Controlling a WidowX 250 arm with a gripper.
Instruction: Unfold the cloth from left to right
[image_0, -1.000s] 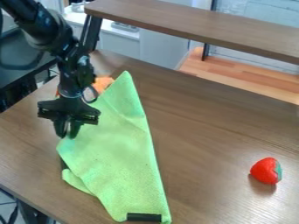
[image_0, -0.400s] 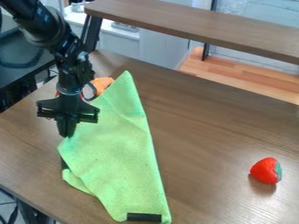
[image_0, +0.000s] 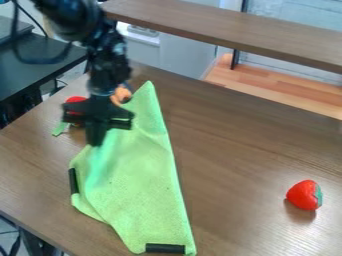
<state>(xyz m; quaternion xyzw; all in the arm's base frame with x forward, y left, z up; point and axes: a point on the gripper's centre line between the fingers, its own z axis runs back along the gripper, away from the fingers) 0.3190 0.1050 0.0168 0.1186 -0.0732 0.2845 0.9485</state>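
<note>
The green cloth (image_0: 143, 187) lies partly folded on the brown table (image_0: 234, 155), its left edge in the view pinched up between the closed jaws of the gripper (image_0: 95, 143). A red strawberry (image_0: 304, 195) sits well apart.

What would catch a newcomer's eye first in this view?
The bright green cloth, spread down the left half of the wooden table. Then the black gripper, pinching its left side, and the red strawberry-like thing alone at right.
</note>
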